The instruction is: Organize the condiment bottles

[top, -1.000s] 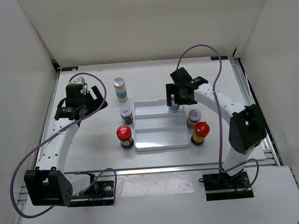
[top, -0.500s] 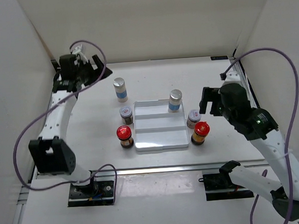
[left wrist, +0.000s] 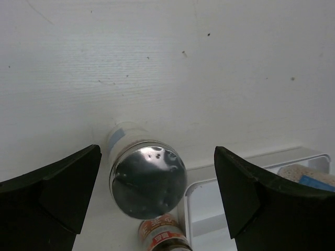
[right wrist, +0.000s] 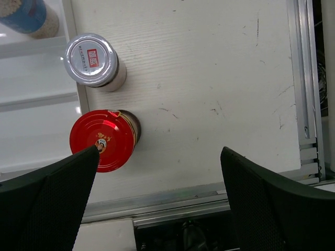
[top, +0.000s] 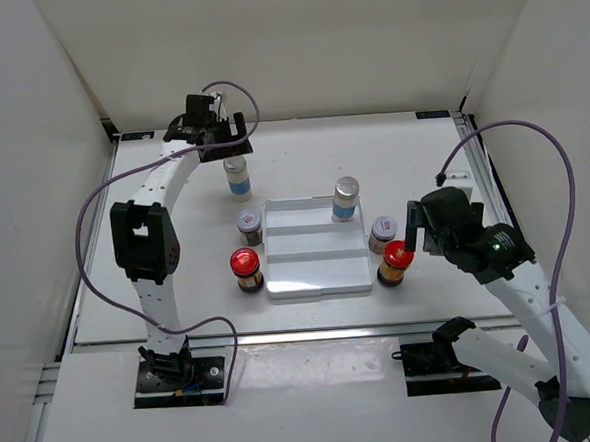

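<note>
Your left gripper (left wrist: pixel 157 150) hung open-jawed over the silver-capped bottle (left wrist: pixel 148 180), your right gripper (right wrist: pixel 159 150) likewise near the red-lidded jar (right wrist: pixel 102 141); a straight descent seemed next.

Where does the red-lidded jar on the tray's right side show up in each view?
Top external: red-lidded jar, right of centre, beside the right edge of the white tray.
Left wrist: not in it.
Right wrist: lower left, beside the tray.
Shared landmark: the white tray, in all three views.
</note>
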`<action>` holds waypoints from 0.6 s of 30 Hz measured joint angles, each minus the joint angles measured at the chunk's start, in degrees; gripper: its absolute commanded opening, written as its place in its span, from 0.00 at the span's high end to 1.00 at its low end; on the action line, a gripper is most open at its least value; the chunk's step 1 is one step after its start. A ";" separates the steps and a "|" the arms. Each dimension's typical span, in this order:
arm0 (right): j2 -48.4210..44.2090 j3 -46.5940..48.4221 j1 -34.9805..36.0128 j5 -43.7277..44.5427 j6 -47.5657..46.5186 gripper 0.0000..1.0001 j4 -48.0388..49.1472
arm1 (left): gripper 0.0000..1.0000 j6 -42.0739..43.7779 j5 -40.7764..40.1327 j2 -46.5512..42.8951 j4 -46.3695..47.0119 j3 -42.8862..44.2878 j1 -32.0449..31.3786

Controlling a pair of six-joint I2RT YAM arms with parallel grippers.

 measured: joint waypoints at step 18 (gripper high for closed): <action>4.44 -0.17 -0.04 -0.44 0.66 0.00 -0.20 | 0.70 1.62 -10.16 1.55 -3.85 -1.14 -2.82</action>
